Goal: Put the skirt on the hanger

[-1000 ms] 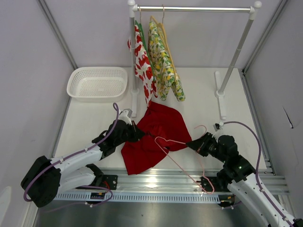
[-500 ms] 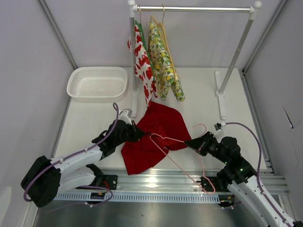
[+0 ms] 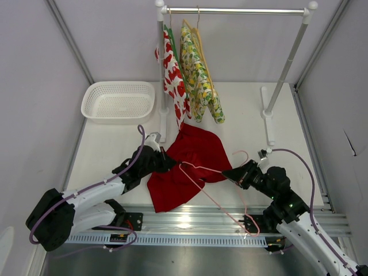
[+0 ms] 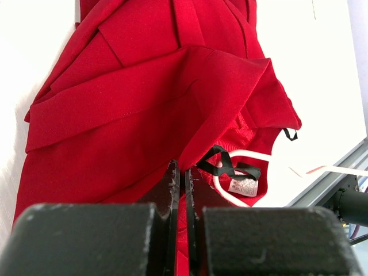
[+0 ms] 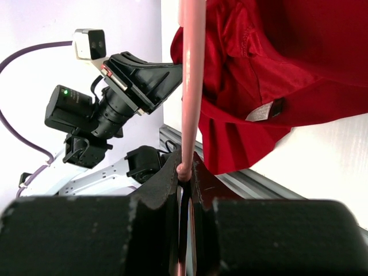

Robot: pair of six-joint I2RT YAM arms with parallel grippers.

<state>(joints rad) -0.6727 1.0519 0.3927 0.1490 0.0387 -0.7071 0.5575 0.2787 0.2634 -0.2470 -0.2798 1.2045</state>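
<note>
Pinching a raised fold of the skirt (image 3: 192, 155) at its left edge, the left tool (image 3: 167, 163) is clamping down on the red cloth, its two dark fingers pressing together with only fabric between them. The skirt is lying crumpled on the white bench (image 3: 244, 123), near the front edge and between the two arms. In the left wrist view the cloth is rising in a tent-like ridge above the fingertips. A black loop (image 4: 221, 162) and a small white label (image 4: 244, 186) are showing at the garment's opening.

The right tool (image 3: 228, 172) is gripping the hanger (image 3: 202, 168), its jaws closing tightly on the thin pink wire. In the right wrist view the wire is running straight up out of the pinch. The hanger is lying tilted across the skirt's right side, one rounded end sitting over the red cloth close to the left tool and its other end stretching down to the front rail (image 3: 190, 218). Whether the wire is passing inside the garment is unclear from above.

At the back, a clothes rack (image 3: 236, 10) is carrying a fruit-print garment (image 3: 172, 75) and a yellow-green garment (image 3: 198, 80). A white basket (image 3: 118, 100) is sitting at the bench's far left.
</note>
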